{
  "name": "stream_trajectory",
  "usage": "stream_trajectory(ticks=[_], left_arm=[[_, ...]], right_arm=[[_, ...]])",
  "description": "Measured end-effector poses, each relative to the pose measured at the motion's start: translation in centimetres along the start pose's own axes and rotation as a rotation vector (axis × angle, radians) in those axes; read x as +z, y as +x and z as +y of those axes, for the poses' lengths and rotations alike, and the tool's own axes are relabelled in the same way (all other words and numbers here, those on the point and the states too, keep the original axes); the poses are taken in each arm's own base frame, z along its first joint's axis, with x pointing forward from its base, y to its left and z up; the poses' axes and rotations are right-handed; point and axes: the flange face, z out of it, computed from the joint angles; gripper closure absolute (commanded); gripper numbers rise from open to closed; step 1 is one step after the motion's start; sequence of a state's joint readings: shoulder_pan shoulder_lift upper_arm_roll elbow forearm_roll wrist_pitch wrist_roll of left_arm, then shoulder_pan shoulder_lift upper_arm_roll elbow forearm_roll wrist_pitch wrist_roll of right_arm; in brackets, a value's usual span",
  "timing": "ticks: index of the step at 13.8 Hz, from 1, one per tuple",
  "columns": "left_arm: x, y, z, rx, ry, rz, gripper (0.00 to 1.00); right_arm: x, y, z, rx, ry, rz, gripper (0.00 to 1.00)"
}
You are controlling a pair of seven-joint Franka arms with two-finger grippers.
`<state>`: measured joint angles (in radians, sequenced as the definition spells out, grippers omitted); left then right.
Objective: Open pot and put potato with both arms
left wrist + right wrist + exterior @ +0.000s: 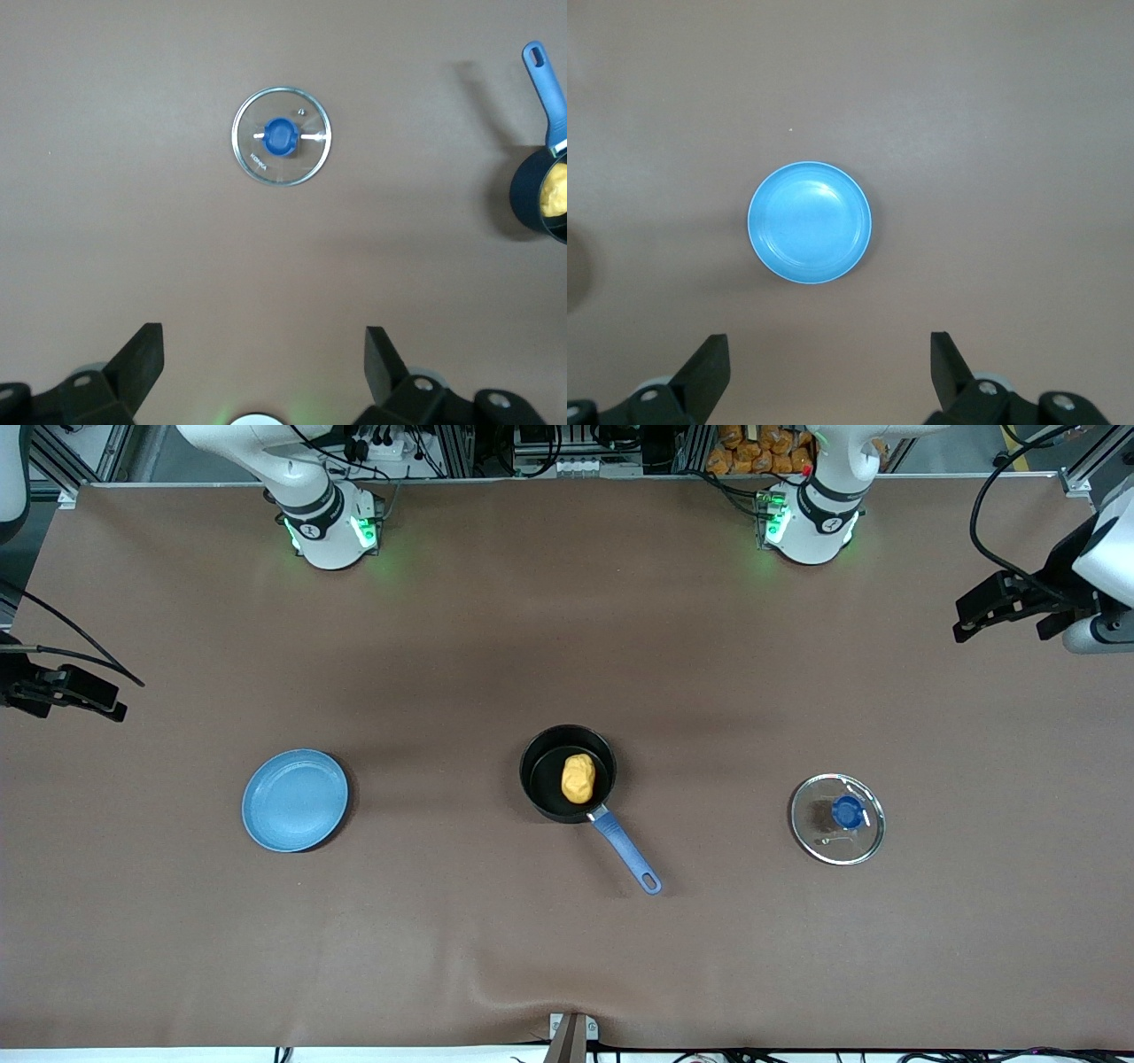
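Observation:
The black pot (542,766) stands uncovered at the table's middle, its blue handle (625,850) pointing toward the front camera. The yellow-orange potato (578,778) lies inside it. The glass lid (837,818) with its blue knob lies flat on the table toward the left arm's end. My left gripper (966,622) is open and empty, high over the table's left-arm end. Its wrist view shows the gripper (264,354) above the lid (283,136), with the pot (527,190) and potato (556,190) at the picture's edge. My right gripper (111,701) is open and empty, high over the table's right-arm end.
A flat blue plate (295,800) lies empty toward the right arm's end, about as near the front camera as the pot. It shows under the right gripper (830,359) in the right wrist view (810,222). Brown table cloth (567,602) covers the table.

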<state>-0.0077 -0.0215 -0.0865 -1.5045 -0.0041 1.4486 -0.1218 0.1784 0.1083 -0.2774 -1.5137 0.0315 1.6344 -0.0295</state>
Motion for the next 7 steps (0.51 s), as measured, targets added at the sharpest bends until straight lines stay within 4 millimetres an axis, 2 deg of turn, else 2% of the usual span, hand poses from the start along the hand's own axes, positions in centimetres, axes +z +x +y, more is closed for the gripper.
stream_trajectory(ticks=[7], left_arm=[[0.07,-0.19,-0.66,-0.012,0.001,-0.013,0.00]], right_arm=[[-0.43,0.05,-0.34,0.002,0.001,0.009,0.00]])
